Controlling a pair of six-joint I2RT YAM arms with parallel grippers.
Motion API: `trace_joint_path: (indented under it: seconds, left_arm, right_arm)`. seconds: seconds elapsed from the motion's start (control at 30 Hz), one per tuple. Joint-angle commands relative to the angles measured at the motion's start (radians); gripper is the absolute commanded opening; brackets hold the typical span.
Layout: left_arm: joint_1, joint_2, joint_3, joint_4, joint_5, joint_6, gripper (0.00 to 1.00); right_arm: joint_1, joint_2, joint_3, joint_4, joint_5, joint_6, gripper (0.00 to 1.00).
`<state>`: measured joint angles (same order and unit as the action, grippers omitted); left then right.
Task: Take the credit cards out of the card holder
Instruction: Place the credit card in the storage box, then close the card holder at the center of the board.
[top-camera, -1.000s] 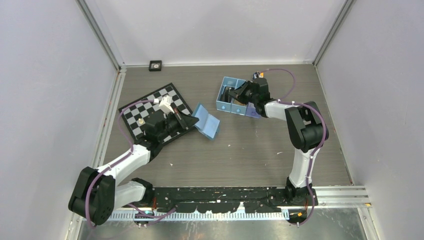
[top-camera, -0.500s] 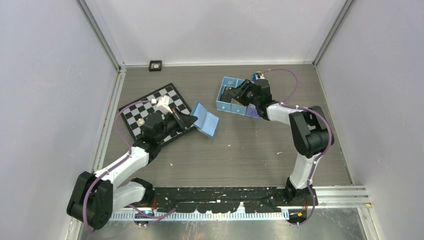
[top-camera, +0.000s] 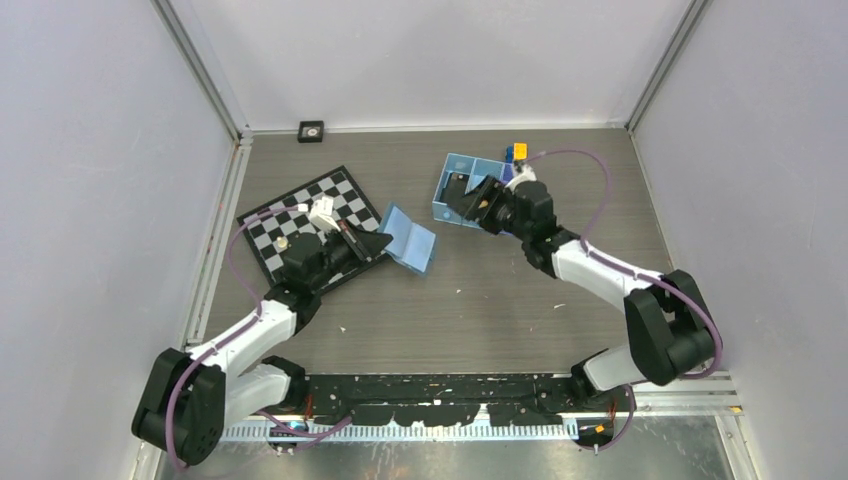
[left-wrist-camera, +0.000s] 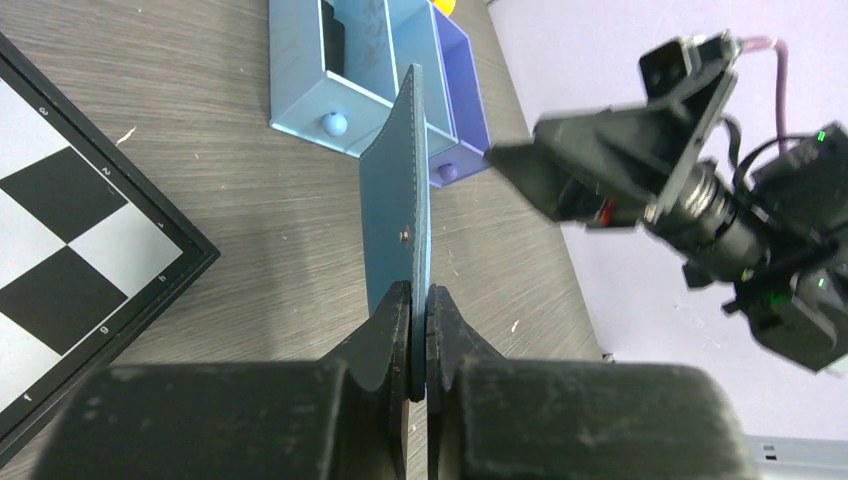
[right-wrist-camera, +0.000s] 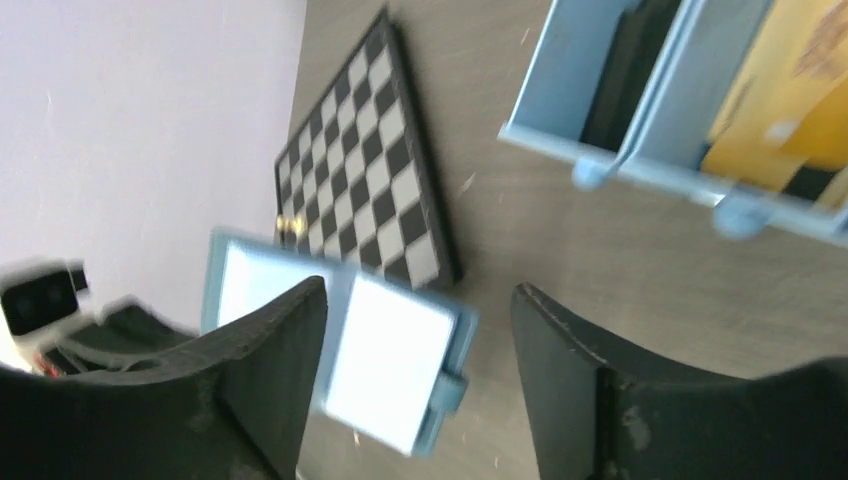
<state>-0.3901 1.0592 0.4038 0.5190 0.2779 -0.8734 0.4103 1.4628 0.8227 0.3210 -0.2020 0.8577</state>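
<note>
The light-blue card holder (top-camera: 411, 241) hangs open just right of the chessboard. My left gripper (top-camera: 377, 243) is shut on its edge, and the left wrist view shows that panel (left-wrist-camera: 402, 200) edge-on, pinched between the fingers (left-wrist-camera: 418, 340). My right gripper (top-camera: 472, 203) stands open and empty by the blue tray, facing the card holder (right-wrist-camera: 385, 360), whose two pale inner panels show between the fingers (right-wrist-camera: 420, 290). An orange-tan credit card (right-wrist-camera: 790, 95) lies in one tray compartment. A black card (right-wrist-camera: 625, 70) stands in the compartment beside it.
The blue three-compartment tray (top-camera: 447, 178) sits at the back centre. The chessboard (top-camera: 300, 215) lies at the left under my left arm. A small yellow-and-blue object (top-camera: 515, 152) sits behind the tray, and a small black square (top-camera: 311, 131) lies by the back wall.
My right gripper has opened and drawn back out of the tray toward the card holder, its elbow swinging down to the right. The left gripper has stayed shut on the card holder.
</note>
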Motion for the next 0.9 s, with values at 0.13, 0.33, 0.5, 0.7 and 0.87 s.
trace_joint_path:
  seconds: [0.13,0.33,0.5,0.7,0.87]
  left_arm:
    - [0.008,-0.031,-0.025,0.173,-0.025,-0.073,0.0]
    - [0.008,0.03,0.001,0.23,0.059,-0.071,0.0]
    - [0.008,0.088,0.023,0.251,0.116,-0.061,0.0]
    - [0.008,0.097,0.025,0.253,0.121,-0.059,0.0]
    - [0.007,0.119,0.03,0.273,0.142,-0.071,0.0]
  right_arm:
    - [0.096,-0.039,-0.181,0.21,-0.141,0.017,0.81]
    - [0.133,0.022,-0.156,0.246,-0.169,0.04,0.79]
    - [0.155,0.025,-0.156,0.252,-0.153,0.043,0.73]
    - [0.177,0.048,-0.145,0.249,-0.142,0.05,0.65]
    - [0.194,0.075,-0.134,0.25,-0.137,0.051,0.62]
